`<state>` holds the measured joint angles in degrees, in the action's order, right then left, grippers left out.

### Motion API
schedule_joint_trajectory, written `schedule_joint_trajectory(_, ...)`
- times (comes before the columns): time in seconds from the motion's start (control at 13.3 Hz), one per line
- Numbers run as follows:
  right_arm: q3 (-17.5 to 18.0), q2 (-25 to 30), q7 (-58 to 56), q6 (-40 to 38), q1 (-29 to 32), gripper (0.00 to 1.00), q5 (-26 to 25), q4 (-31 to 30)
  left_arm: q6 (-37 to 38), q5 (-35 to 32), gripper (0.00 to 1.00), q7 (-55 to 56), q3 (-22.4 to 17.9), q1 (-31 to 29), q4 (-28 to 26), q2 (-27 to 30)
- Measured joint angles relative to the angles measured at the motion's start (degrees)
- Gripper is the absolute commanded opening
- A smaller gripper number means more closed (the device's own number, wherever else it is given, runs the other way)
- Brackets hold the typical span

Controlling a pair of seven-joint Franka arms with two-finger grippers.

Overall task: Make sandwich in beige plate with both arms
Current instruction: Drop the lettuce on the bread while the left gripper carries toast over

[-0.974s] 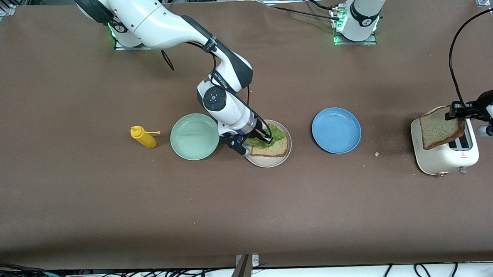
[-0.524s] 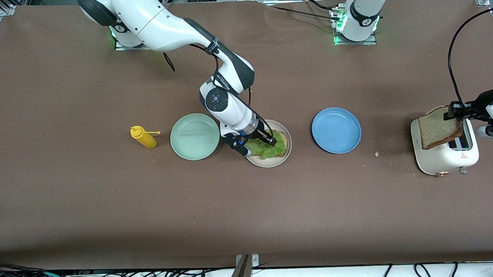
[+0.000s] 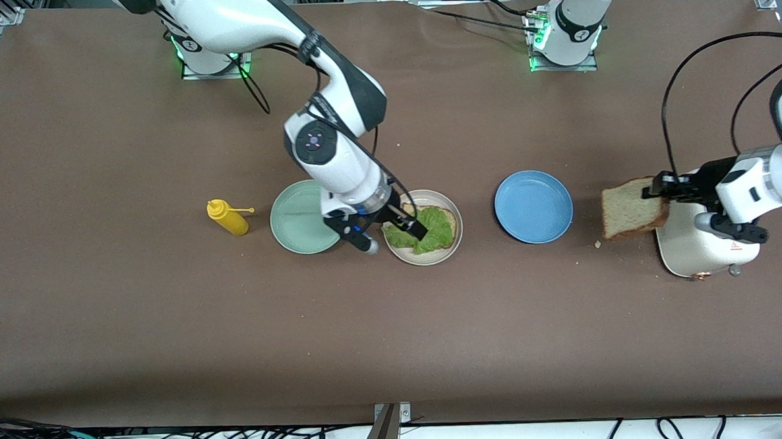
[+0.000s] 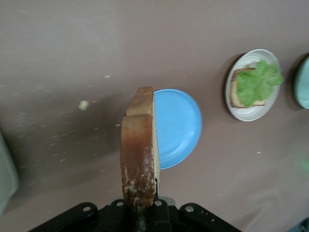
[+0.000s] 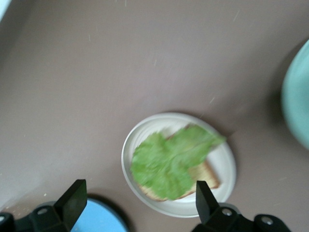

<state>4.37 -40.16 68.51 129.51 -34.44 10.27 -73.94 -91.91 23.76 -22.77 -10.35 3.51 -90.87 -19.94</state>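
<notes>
The beige plate (image 3: 427, 259) sits between a mint green and a blue plate. On it lies one slice of brown bread (image 3: 452, 224) with a ruffled lettuce leaf (image 3: 428, 231) spread over it. My right gripper (image 3: 397, 241) hangs open well above the plate, and nothing is held between its fingers (image 5: 75, 195). In the right wrist view the lettuce (image 5: 166, 162) covers most of the bread (image 5: 206, 175). My left gripper (image 3: 657, 188) is shut on a second bread slice (image 3: 631, 208), held on edge in the air between the blue plate and the toaster. The left wrist view shows that slice (image 4: 140, 154) gripped by its crust.
A mint green plate (image 3: 298, 220) and a yellow squeeze bottle (image 3: 228, 217) stand toward the right arm's end. The blue plate (image 3: 534, 206) lies beside the beige plate toward the left arm's end, with a white toaster (image 3: 703, 255) past it. A crumb (image 3: 597, 243) lies near the toaster.
My right gripper laid the lettuce over the bread, opened and lifted. My left arm carried its bread slice away from over the toaster toward the blue plate.
</notes>
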Motion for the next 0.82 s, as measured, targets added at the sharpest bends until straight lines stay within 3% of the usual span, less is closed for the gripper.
schedule_joint_trajectory(0.3, -8.8, 5.0, -15.9, -14.4, 0.2, 1.00, 0.0, -0.1, 0.2, 11.1, 0.00, 1.0, 4.4, 0.2, 0.0, -5.2)
schedule_joint_trajectory(0.6, -20.3, 7.7, -36.0, -24.3, 0.8, 1.00, -0.1, -0.6, 0.1, 20.5, 0.00, 4.0, 7.2, 1.5, 0.1, -9.5)
schedule_joint_trajectory(0.82, -22.7, 12.9, -53.0, -25.8, 5.7, 1.00, -0.1, -5.2, -2.8, 24.7, 0.00, 4.7, 7.5, 5.5, 0.4, -10.0)
